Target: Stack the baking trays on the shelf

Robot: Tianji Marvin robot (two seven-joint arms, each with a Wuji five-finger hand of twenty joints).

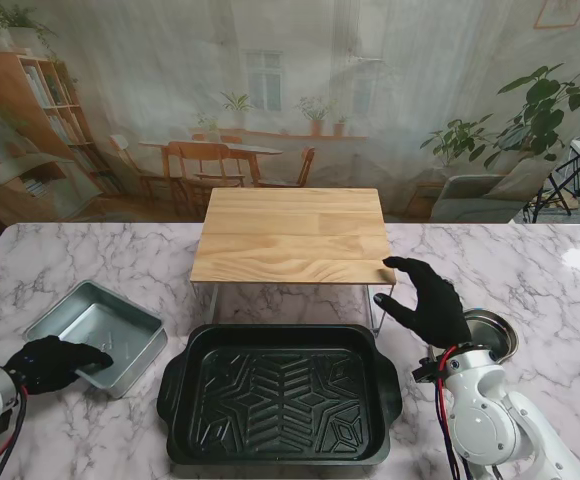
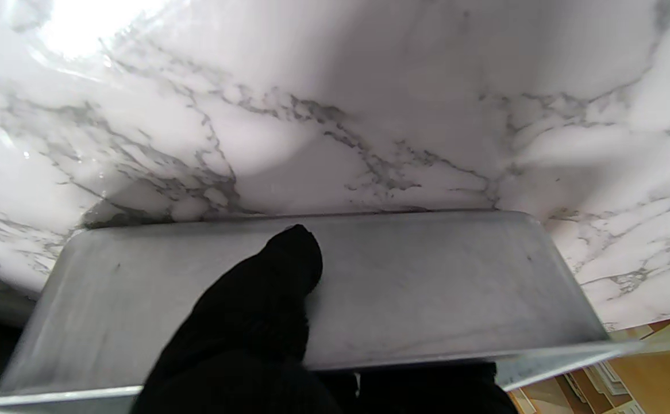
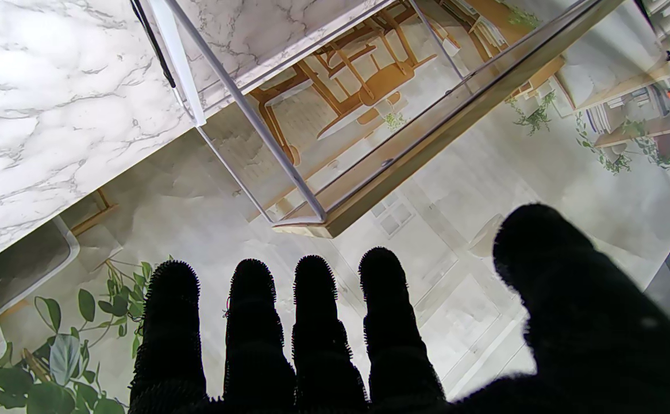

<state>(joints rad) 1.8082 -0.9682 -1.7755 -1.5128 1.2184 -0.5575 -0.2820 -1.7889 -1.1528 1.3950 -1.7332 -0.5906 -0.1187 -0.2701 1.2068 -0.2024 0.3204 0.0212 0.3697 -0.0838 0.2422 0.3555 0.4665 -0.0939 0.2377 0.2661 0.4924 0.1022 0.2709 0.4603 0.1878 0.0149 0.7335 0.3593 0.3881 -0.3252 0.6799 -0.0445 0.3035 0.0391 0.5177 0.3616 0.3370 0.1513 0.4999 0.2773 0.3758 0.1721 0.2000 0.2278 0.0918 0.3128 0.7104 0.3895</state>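
Stand view first: left hand [image 1: 52, 361] laid over the near rim of the small silver tray [image 1: 98, 334], fingers reaching into it, tray sitting flat on the marble tabletop [image 1: 90, 262] at the robot's left. Left wrist view confirms the gloved thumb against the tray's outer wall, likely a pinch across the rim, though the opposing fingers mostly out of sight, so a firm grip not yet proven. Right hand [image 1: 427, 298] spread wide and holding nothing, hovering just beside the near right corner of the wooden shelf [image 1: 292, 235]. Large dark tray [image 1: 280, 392] lying nearest to me, centred, between the two arms and just in front of the shelf's wire legs [image 3: 243, 109]. To do the lift well: close thumb under or outside the rim before raising, keep the tray level (thin wall, easy to tip), carry it high enough to clear the shelf's front edge, and keep away from the dark tray's left handle. Best set down square on the planks, leaving room for stacking. Hard to make out: a round metal object [image 1: 490, 332] partly hidden behind the right hand, identity unclear; the silver tray's near corner cut off by the glove; the space under the shelf mostly shadowed.
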